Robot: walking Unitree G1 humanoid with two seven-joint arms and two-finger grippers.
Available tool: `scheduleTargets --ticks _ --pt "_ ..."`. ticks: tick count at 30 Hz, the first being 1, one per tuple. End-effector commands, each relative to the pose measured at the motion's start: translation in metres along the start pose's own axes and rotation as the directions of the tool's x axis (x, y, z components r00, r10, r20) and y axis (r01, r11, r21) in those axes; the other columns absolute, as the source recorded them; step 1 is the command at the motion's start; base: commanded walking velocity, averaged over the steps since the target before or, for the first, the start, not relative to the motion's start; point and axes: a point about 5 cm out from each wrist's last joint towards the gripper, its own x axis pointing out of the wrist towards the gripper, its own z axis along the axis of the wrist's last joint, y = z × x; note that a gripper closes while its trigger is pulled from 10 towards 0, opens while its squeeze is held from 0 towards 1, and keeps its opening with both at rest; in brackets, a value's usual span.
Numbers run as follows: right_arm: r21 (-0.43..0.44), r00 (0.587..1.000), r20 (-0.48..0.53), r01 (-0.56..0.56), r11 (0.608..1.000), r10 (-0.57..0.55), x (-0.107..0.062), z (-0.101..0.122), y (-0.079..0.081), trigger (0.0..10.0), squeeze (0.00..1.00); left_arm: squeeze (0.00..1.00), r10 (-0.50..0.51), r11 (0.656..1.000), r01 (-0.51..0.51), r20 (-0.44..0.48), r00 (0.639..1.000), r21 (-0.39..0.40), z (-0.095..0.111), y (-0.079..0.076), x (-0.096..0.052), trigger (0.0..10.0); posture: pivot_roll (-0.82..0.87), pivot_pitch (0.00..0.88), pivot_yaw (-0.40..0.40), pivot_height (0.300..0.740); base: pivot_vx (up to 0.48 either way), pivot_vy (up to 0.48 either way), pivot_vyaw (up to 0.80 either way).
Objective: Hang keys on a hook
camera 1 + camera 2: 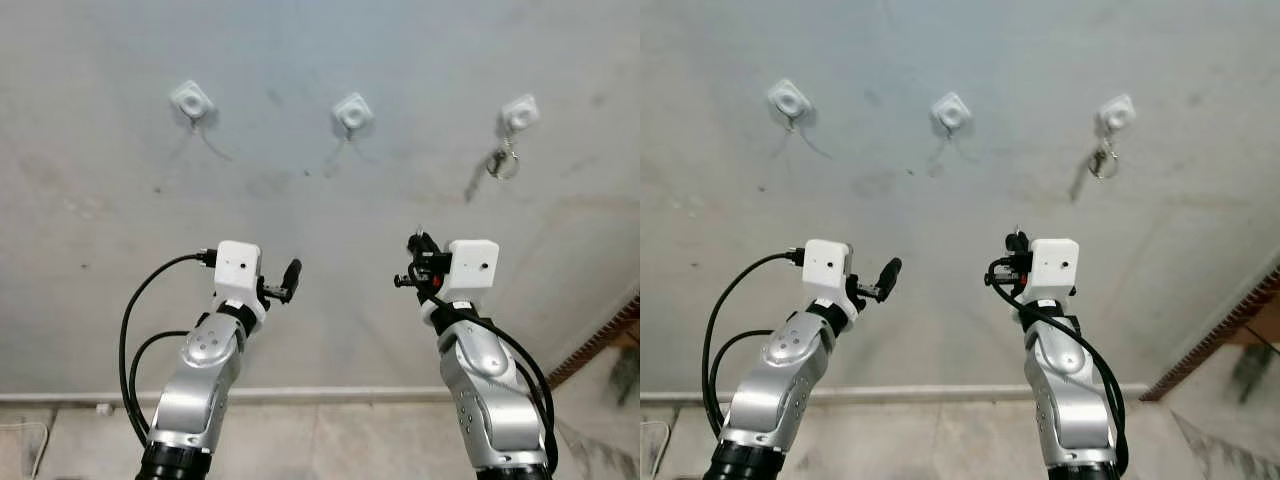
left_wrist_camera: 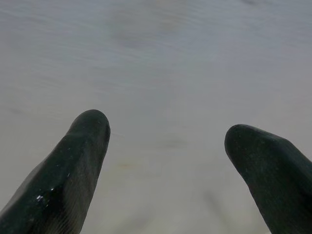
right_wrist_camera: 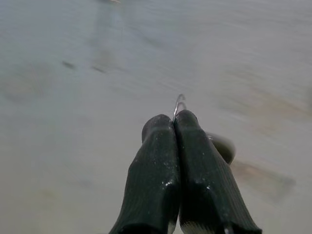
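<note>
Keys (image 1: pixel 502 162) on right hook (image 1: pixel 519 113), right hand (image 3: pixel 174 121) pinching ring (image 3: pixel 178 104)

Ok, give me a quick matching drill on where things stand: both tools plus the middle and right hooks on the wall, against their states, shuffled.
Things:
1. left tool
2. right tool
3. middle hook
4. right hook

States:
A. keys hang from it
B. open, holding nothing
C. bare
D. shut on a thin metal ring

Pairs: 1-B, 2-D, 3-C, 4-A.
</note>
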Motion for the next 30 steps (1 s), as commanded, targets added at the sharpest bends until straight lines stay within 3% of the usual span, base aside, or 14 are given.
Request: scheduleTargets --ticks 1,20,30 --pt "-0.003 0.999 0.026 -0.022 1.0 0.022 0.003 0.006 0.006 10.0 0.0 0.0 0.015 1.0 -0.015 0.001 1.0 0.003 0.0 0.005 -0.001 10.0 0.14 0.0 -0.052 0.74 0.0 0.0 0.0" --pt "-0.022 0.997 0.051 -0.058 0.998 0.06 0.006 0.01 0.017 10.0 0.0 0.0 -0.031 0.999 0.031 0.008 0.999 0.035 -0.002 0.005 -0.005 10.0 0.16 0.0 -0.054 0.74 0.0 0.0 0.0" --pt "-0.023 0.998 0.047 -0.051 0.998 0.052 0.003 0.008 0.016 10.0 0.0 0.0 -0.04 0.999 0.04 0.009 0.999 0.026 -0.001 0.004 -0.005 10.0 0.16 0.0 -0.045 0.74 0.0 -0.4 0.0"
